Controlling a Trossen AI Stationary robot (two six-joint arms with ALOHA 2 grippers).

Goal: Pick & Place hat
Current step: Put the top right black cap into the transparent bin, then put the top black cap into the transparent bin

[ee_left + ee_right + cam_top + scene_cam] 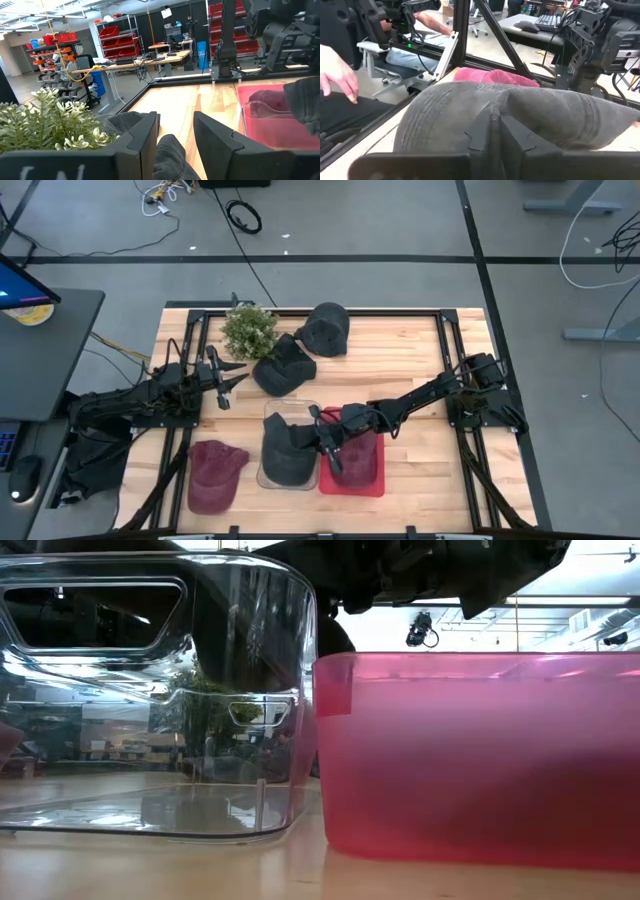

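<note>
My right gripper is shut on a dark grey hat over the clear bin. The right wrist view fills with that hat. A maroon hat lies in the red bin beside it. Another maroon hat lies on the table left of the clear bin. Two more dark hats lie near the plant. My left gripper is open and hovers left of the nearer dark hat, touching nothing. My right gripper pinches a raised fold of the dark grey hat's cloth between its two fingers, on the hat's right side, slanting down from the table's right. In the low view the hat shows high inside the clear bin, above its floor.
The clear bin and the red bin stand side by side at the near middle of the table. The plant stands at the far left. A person's hand shows beyond the table's edge. Bare wood lies at the right.
</note>
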